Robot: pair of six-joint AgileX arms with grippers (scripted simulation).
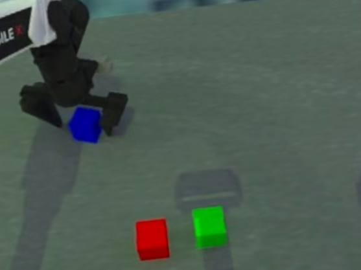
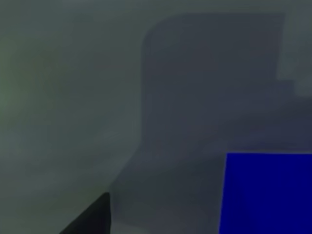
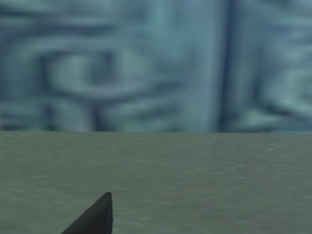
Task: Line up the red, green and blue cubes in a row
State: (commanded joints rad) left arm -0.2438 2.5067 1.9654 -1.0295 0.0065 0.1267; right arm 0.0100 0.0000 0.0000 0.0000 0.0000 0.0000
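The blue cube (image 1: 85, 124) lies at the table's far left, between the two spread black fingers of my left gripper (image 1: 79, 114), which is open and low over it. In the left wrist view the blue cube (image 2: 267, 194) fills one corner, with a clear gap to the one finger (image 2: 95, 217) that shows. The red cube (image 1: 152, 238) and the green cube (image 1: 209, 226) sit side by side near the front middle, a small gap between them. My right arm is out of the top view; its wrist view shows one fingertip (image 3: 97, 217) over bare table.
The grey-green table (image 1: 261, 100) ends at a far edge below a blue patterned wall (image 3: 156, 63). Dark shadows fall on the table just behind the green cube and at the right edge.
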